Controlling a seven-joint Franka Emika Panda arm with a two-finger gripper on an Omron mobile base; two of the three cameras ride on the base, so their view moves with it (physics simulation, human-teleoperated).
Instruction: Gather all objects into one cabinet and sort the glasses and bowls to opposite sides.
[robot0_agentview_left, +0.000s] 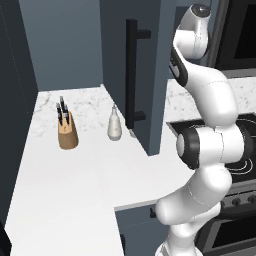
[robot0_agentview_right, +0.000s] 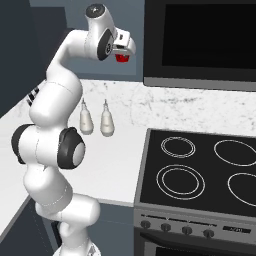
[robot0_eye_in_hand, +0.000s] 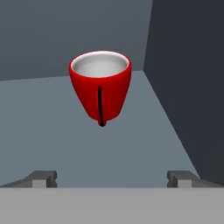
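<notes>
right now the gripper (robot0_eye_in_hand: 112, 177) is wide open, with its two dark finger tips (robot0_eye_in_hand: 43, 178) far apart at the bottom of the hand view and nothing between them. just above them, in the middle of that view, is a red mug (robot0_eye_in_hand: 100, 87) with a pale inside. it stands upright on the flat grey-blue cabinet shelf (robot0_eye_in_hand: 65, 131), with its thin handle turned toward the camera. the mug is near the dark side wall of the cabinet on the right of that frame, and it is not touching the finger tips. in the right base view the white arm (robot0_agentview_right: 55, 130) climbs from the lower left to the top middle, and a bit of the red mug peeks out beside the hand near the top. below it, two white soap bottles (robot0_agentview_right: 106, 120) stand side by side on the white counter (robot0_agentview_right: 115, 170), with the black stove (robot0_agentview_right: 200, 170) on the right. in the left base view, the cabinet door (robot0_agentview_left: 122, 70) with its long black bar handle (robot0_agentview_left: 131, 75) fills the top middle, and a wooden knife block (robot0_agentview_left: 67, 131) and a soap bottle sit on the counter at the left.
</notes>
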